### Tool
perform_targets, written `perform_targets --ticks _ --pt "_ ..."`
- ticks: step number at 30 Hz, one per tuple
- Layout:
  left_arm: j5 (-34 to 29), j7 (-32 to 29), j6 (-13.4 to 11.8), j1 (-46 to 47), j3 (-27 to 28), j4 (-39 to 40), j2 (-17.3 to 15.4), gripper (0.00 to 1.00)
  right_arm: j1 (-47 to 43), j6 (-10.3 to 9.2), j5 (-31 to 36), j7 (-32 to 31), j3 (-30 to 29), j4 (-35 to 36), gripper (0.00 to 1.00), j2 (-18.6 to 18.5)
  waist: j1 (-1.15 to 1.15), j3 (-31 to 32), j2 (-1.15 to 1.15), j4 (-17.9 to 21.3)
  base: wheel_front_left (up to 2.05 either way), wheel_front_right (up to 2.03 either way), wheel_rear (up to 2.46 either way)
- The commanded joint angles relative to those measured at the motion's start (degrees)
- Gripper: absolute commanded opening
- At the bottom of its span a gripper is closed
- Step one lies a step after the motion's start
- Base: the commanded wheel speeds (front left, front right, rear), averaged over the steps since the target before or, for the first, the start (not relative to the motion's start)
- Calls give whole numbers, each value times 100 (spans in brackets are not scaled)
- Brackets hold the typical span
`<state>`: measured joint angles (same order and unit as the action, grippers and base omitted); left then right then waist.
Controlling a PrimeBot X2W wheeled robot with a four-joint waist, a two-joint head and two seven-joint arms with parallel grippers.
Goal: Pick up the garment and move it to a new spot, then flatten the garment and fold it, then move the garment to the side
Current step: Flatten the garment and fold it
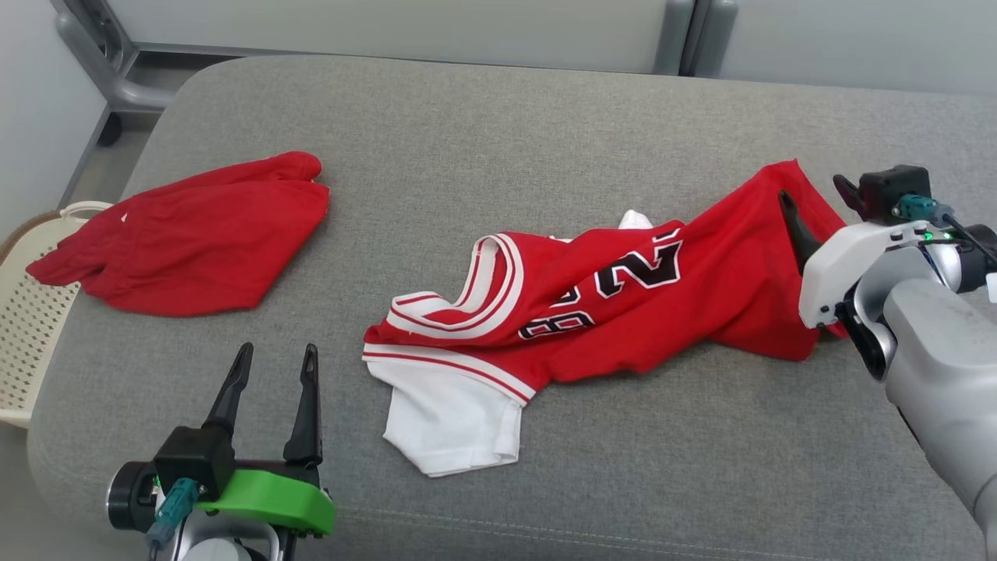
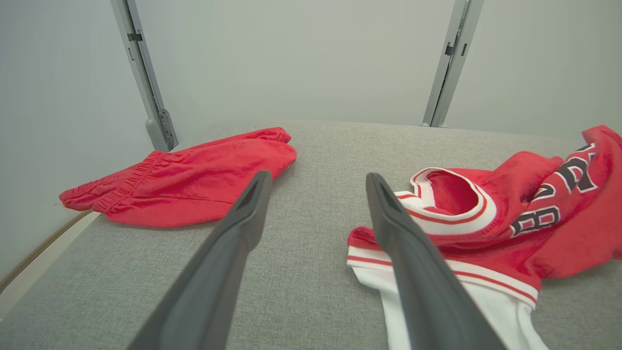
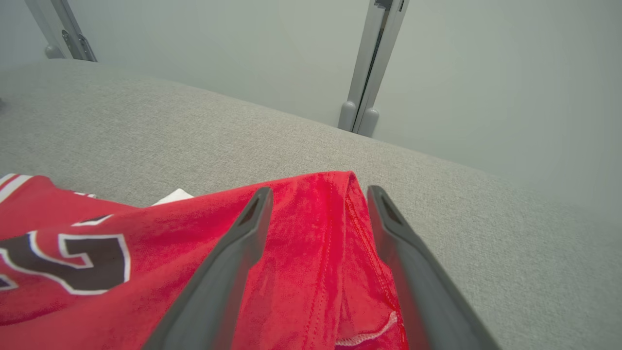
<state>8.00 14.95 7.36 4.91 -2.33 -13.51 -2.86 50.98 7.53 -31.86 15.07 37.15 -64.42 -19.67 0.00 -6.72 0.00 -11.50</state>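
A red basketball jersey (image 1: 623, 304) with a black number and a white undershirt sleeve lies crumpled across the middle of the grey cushion (image 1: 498, 117). My right gripper (image 1: 812, 191) hangs open over the jersey's far right hem. In the right wrist view the red hem fabric (image 3: 311, 253) lies between the spread fingers of the right gripper (image 3: 320, 189). My left gripper (image 1: 279, 348) stands open and empty at the front left, just left of the jersey's collar (image 2: 452, 204). The left gripper (image 2: 318, 176) points over bare cushion.
A second red garment, a pair of shorts (image 1: 187, 234), lies at the left of the cushion (image 2: 189, 170). A cream plastic basket (image 1: 31, 312) sits beside the cushion's left edge. Grey panels and metal posts (image 3: 369, 63) rise behind the cushion.
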Motion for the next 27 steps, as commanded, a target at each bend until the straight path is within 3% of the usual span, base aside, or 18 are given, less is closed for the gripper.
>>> perform_targets --ticks 1,8,14,27 --pt "-24 15 -12 -87 21 16 -7 100 -282 -8 -108 24 -119 238 100 -99 0 69 0 85 0 0 0" --pt "-56 15 -14 -196 90 67 -8 100 -1255 -8 -113 25 -617 1195 100 -322 0 195 0 252 0 0 0" --pt "-61 15 -9 -232 106 89 -7 100 -1869 -8 -69 21 -879 1517 100 -304 0 258 0 291 0 0 0" --pt "-184 15 -33 -348 352 243 -7 100 -2390 -8 -278 -115 -949 1290 100 -5 0 343 0 245 0 0 0"
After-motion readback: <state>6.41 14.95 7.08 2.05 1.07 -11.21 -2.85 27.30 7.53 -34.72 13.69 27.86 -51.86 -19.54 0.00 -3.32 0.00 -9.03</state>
